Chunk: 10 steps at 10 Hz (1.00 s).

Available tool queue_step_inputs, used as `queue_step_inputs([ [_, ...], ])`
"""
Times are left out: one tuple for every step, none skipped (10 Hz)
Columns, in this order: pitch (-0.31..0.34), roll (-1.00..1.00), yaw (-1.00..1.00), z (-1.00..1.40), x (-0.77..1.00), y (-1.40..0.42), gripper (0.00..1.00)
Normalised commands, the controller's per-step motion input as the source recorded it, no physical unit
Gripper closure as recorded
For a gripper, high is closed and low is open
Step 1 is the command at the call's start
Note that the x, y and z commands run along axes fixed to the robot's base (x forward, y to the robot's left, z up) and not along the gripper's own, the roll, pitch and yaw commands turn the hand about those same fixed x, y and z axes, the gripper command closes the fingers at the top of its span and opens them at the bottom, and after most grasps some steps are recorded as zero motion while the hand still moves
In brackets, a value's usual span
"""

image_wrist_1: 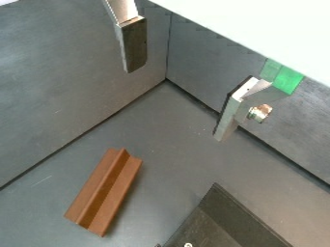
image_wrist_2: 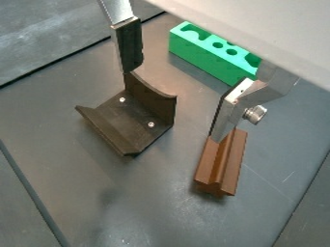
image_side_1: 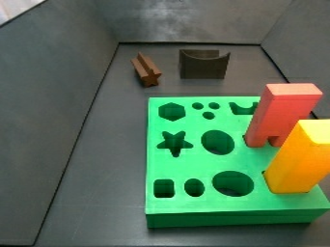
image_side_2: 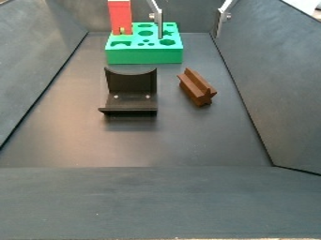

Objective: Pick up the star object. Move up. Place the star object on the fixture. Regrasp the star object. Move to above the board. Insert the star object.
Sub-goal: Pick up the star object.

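Observation:
The star object (image_side_2: 196,86), a slim dark-brown ridged bar, lies flat on the dark floor beside the fixture (image_side_2: 129,89); both also show in a side view, the bar (image_side_1: 146,68) left of the fixture (image_side_1: 203,63). The green board (image_side_1: 157,166) lies apart from them. My gripper (image_wrist_2: 180,82) is open and empty, hovering above the floor between the fixture (image_wrist_2: 129,121) and the star object (image_wrist_2: 222,162). In a wrist view the gripper (image_wrist_1: 186,77) hangs above the bar (image_wrist_1: 106,190). Its fingertips just show at the top of a side view (image_side_2: 191,9).
A red block (image_side_1: 281,114) and a yellow-orange block (image_side_1: 303,154) stand upright in the board. Grey walls enclose the floor on all sides. The board's edge shows in one wrist view (image_wrist_1: 281,77) (image_wrist_2: 206,63).

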Motion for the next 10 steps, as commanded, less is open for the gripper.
queue_step_inputs([
  [0.000,0.06,0.02,-0.06,0.00,-0.12,0.00],
  [-0.050,0.03,0.08,-0.16,-0.09,-0.31,0.00],
  [-0.021,0.00,0.18,-0.33,0.00,-0.36,0.00],
  [-0.021,-0.09,0.16,-0.48,0.00,-0.24,0.00],
  [0.000,-0.07,0.25,-0.54,0.00,-0.26,0.00],
  [-0.004,-0.04,0.31,-0.57,0.00,-0.28,0.00],
  [-0.013,-0.05,0.31,-0.56,0.00,-0.31,0.00],
  [-0.029,0.00,0.40,-0.53,-0.04,-0.48,0.00],
  [-0.061,0.09,0.60,-0.43,-0.15,-0.54,0.00],
  [-0.100,0.21,0.53,-0.37,-0.25,-0.53,0.00],
])
